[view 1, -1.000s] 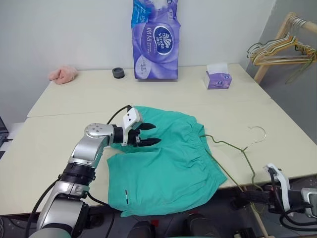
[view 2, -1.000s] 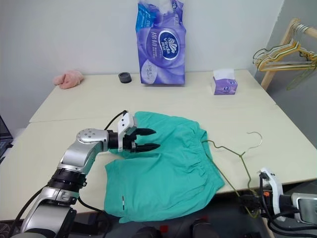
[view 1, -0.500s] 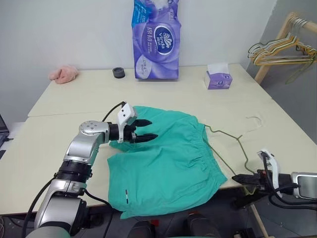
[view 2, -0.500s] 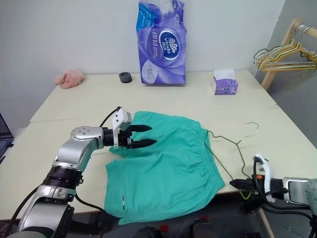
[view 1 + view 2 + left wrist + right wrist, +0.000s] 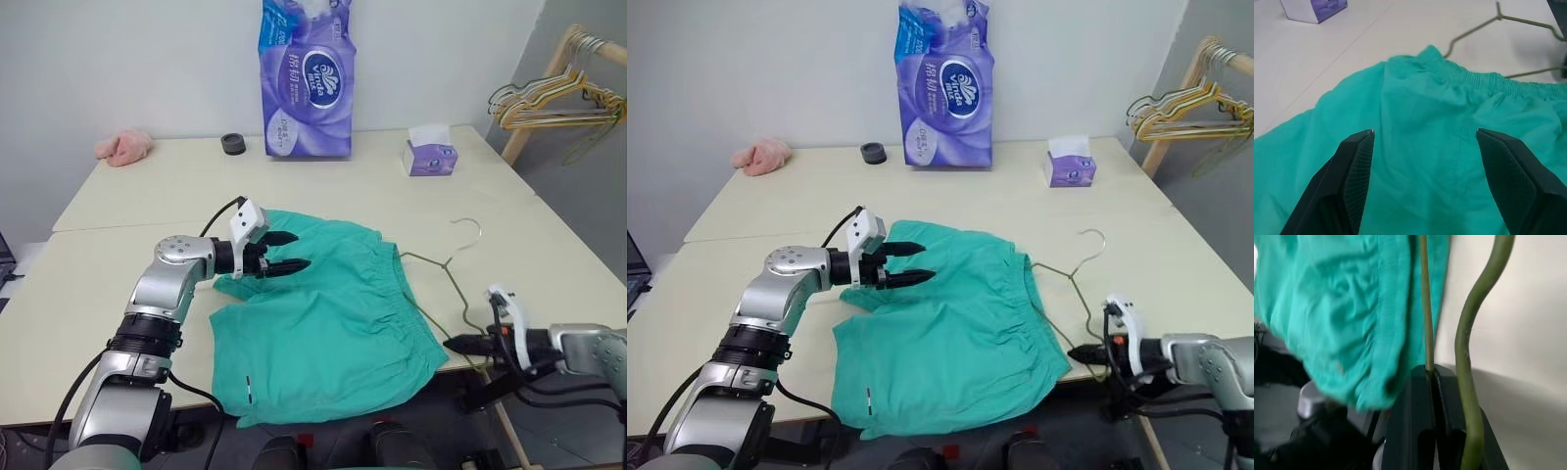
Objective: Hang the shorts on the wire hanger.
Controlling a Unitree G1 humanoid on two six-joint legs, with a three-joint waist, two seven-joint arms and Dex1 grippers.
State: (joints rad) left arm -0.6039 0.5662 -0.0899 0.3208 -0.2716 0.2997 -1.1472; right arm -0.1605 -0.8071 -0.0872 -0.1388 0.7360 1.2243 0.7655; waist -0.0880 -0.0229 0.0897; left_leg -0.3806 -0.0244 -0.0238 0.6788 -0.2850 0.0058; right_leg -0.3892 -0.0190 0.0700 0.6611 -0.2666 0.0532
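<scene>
My right tool [image 5: 458, 344] is clamped on the wire hanger [image 5: 446, 279], its two fingers pressed together on the thin olive wire at the near edge of the counter [image 5: 147, 181], at about four o'clock from the shorts [image 5: 318, 318]. The hanger's hook [image 5: 468, 227] points toward one o'clock, and its wire runs along the gathered waistband and under the cloth there. My left tool [image 5: 284, 253] hovers just above the far leg of the shorts, at about ten o'clock on the garment, fingers [image 5: 1354, 176] spread apart and holding nothing. The teal shorts lie flat on the counter, their near hem drooping over the front edge.
</scene>
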